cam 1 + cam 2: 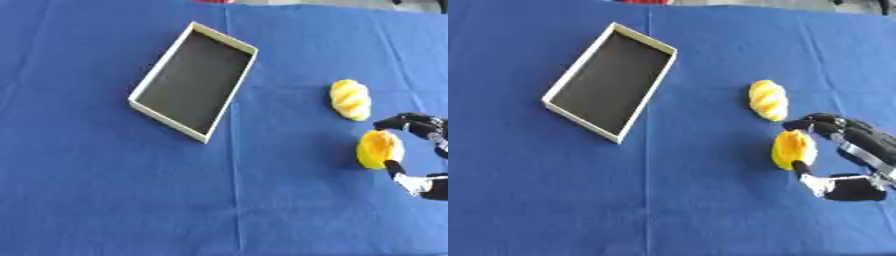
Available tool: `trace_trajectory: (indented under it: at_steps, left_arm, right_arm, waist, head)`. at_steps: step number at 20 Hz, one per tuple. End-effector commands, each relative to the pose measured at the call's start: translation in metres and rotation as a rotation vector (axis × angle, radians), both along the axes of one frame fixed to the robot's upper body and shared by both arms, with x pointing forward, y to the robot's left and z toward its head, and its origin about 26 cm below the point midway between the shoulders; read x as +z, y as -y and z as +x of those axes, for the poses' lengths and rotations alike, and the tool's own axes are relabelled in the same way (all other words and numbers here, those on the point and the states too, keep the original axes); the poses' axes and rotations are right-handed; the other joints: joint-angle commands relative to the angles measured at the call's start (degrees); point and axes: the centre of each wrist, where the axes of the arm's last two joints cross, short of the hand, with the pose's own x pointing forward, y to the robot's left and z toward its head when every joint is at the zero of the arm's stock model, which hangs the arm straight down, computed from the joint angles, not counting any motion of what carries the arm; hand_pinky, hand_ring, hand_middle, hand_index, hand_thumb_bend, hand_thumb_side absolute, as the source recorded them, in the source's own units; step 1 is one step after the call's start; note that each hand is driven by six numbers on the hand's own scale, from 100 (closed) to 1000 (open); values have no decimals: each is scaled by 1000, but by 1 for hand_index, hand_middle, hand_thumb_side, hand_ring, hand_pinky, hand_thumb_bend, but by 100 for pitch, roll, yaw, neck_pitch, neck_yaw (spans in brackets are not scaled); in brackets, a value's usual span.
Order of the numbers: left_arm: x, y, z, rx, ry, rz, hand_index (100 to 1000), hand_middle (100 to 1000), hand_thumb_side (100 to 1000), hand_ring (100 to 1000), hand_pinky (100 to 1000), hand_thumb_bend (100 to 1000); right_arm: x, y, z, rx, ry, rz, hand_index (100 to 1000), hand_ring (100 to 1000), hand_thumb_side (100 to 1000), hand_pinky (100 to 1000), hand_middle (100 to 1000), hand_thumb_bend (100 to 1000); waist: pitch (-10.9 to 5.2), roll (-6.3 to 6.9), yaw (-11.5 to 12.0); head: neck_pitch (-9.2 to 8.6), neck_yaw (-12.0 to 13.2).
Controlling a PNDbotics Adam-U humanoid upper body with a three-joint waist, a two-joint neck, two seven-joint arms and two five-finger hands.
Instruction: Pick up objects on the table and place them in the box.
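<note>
A blue cloth (105, 200) covered the whole table, with a faint crease running down its middle. On the left half lay the box (551, 107) — a shallow rectangular tray with cream walls and a dark floor, set askew so that its long sides ran from upper right to lower left. Nothing lay inside it.

To the right, well apart from the box, a yellow ridged object (768, 100) resembling a small bread loaf rested on the cloth, untouched. Just below it, close but not touching, sat a rounded yellow-orange object (793, 148).

At the right edge the robot's right hand (852, 143) entered the view. Its fingers (820, 122) curved over the top of the yellow-orange object while the thumb (808, 176) reached up beneath its lower end — the object was thus bracketed between them, still resting on the cloth. Whether the fingertips actually pressed against it could not be told with certainty. The left hand did not appear in either view.
</note>
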Motion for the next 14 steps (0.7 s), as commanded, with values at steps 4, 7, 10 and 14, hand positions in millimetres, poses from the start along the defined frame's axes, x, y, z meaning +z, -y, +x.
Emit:
trace_trajectory:
  at_steps: [4,7,10,14]
  left_arm:
    - [8,-3,-2,3,19,35,885,793,628,803,814,100]
    - [7,-2,-2,0,13,36,884,792,629,803,814,100]
    - [7,-2,-2,-1,12,38,881,791,629,803,814,100]
    - [8,-2,-2,-2,14,40,880,791,630,803,814,100]
  right_arm:
    - [9,1,0,-31,51,-95,957,907,403,976,834,100]
    - [10,0,1,-72,103,-98,964,912,405,978,840,100]
    - [11,1,2,-102,149,-109,968,914,417,978,845,100]
    - [11,2,1,-121,188,-101,968,912,397,977,843,100]
  waist:
    - [-94,29,-5]
    - [-79,30,2]
    - [-66,31,6]
    - [-53,34,6]
  head:
    - [-22,-16]
    - [-22,-28]
    - [-23,-35]
    - [-20,-29]
